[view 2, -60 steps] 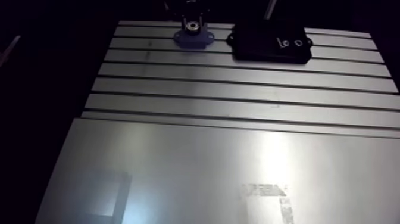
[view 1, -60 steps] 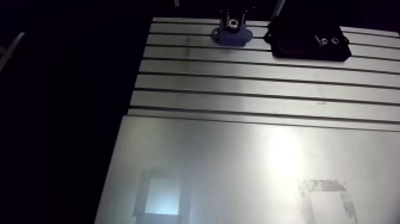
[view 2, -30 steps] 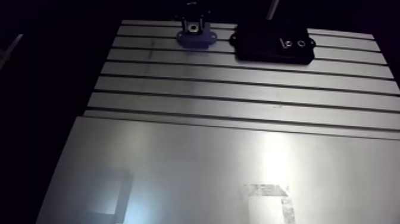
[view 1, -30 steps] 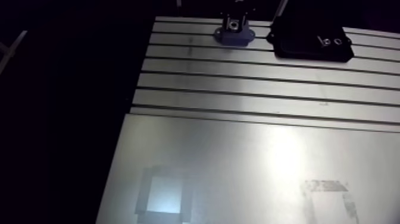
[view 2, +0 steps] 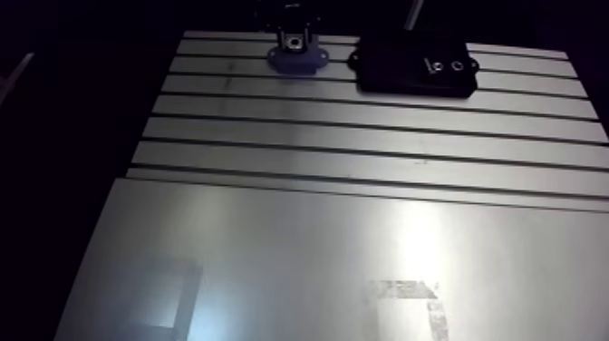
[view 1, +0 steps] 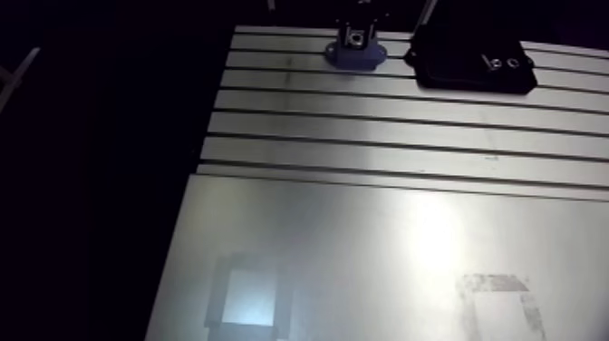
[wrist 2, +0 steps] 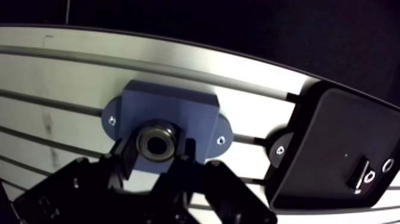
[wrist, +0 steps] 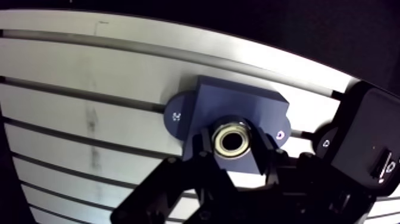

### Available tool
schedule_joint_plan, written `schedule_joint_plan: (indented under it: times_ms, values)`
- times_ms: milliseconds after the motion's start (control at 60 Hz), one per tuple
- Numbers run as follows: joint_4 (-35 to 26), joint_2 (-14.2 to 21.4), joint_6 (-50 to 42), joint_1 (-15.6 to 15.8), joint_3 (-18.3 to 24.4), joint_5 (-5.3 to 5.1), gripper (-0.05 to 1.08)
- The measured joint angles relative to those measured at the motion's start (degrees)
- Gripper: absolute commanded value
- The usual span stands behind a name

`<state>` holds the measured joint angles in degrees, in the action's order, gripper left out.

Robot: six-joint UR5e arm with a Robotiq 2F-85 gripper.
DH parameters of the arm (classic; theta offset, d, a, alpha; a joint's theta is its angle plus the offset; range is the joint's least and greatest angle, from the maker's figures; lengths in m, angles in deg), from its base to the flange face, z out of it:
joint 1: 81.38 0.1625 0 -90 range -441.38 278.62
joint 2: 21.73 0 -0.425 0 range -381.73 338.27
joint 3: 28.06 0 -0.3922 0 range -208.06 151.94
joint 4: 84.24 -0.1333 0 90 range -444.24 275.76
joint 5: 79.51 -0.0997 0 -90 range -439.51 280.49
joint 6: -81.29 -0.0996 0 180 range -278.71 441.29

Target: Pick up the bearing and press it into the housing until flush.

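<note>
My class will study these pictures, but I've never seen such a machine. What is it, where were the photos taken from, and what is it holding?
It is one robot arm at a slotted aluminium table. Two pictures come from a camera high on the arm, looking across the table; two from a camera at its wrist, close to the work. On the table sit a blue housing and, beside it, a black tray holding small metal parts. The arm's two jaws stand open on either side of a metal ring, the bearing, right at the housing. How deep it sits cannot be told.
</note>
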<state>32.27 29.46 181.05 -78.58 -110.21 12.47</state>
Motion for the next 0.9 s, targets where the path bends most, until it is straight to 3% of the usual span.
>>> schedule_joint_plan:
  times_ms: [733,767,783,800,900]
  values:
    - [0.0,0.0,0.2,-0.4,-0.1,-0.08,0.76]
    - [0.0,0.0,0.2,-0.4,-0.2,-0.08,0.71]
    - [0.0,0.0,0.2,-0.4,-0.2,-0.08,0.41]
    - [0.0,0.0,0.2,-0.4,-0.2,-0.08,0.01]
    - [0.4,0.2,0.0,-0.4,-0.2,-0.04,0.0]
